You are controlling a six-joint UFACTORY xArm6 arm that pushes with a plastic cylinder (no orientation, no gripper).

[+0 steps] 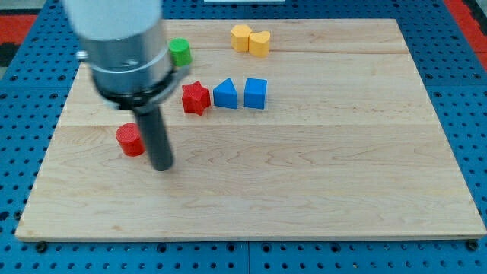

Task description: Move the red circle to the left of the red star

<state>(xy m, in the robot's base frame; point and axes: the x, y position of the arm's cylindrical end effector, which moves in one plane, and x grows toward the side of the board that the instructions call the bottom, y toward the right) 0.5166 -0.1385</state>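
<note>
Pale wooden board [319,190] is lying over blue pegboard. My tip [162,167] is resting at about four o'clock of the red circle [130,140], just beside it and grasping nothing (a bare rod cannot). That circle is sitting at eight o'clock from the red star [195,98]. It is probably light, rigid and slippery, so I am judging its lower side the place to push.
</note>
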